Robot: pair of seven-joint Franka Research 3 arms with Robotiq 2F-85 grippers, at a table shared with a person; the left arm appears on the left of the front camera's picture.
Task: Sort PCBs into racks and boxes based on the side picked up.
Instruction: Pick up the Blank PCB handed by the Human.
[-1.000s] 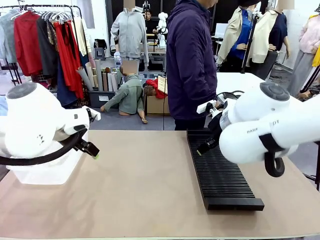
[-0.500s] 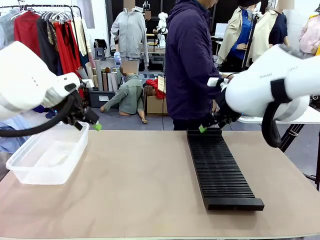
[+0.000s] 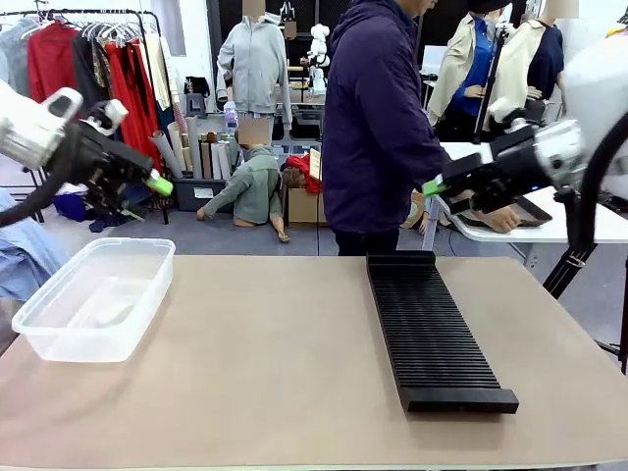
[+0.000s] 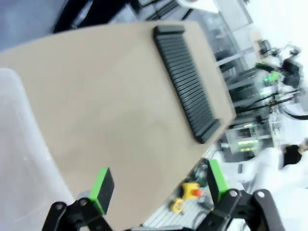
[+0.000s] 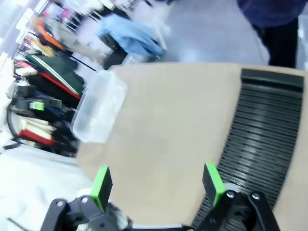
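A beige tabletop (image 3: pixel 275 383) fills the near ground of a workroom. On its right half a long black slotted rectangular rack (image 3: pixel 432 329) is laid lengthwise, one short end towards the robot and the other at the table's far edge. On the left side, well apart from the rack, a clear shallow plastic tub with a rounded rim (image 3: pixel 93 299) is set flat on the table, near its left edge. A wide stretch of tabletop separates the two.

Above the tub's far end, off the table, the left gripper (image 4: pixel 159 183) hangs in the air. In the left wrist view its green-padded fingers (image 4: pixel 101 185) are spread wide and nothing is gripped between them; the rack and a corner of the tub are seen below, and a small yellow box with a red button (image 4: pixel 185 192) beyond the table's edge. The right gripper (image 5: pixel 156 183) hangs high beyond the rack's far right corner. Its jaws are likewise spread wide with nothing gripped, and the rack and the tub are seen below them.

Just behind the rack's far end a person in a dark purple jacket (image 3: pixel 378 128) stands at the table. The person's arm is partly covered by the right gripper, and a hand (image 3: pixel 502 220) is seen just below it, over a white side table (image 3: pixel 569 234). Farther back a rail of hanging clothes (image 3: pixel 98 69) is seen at the left.
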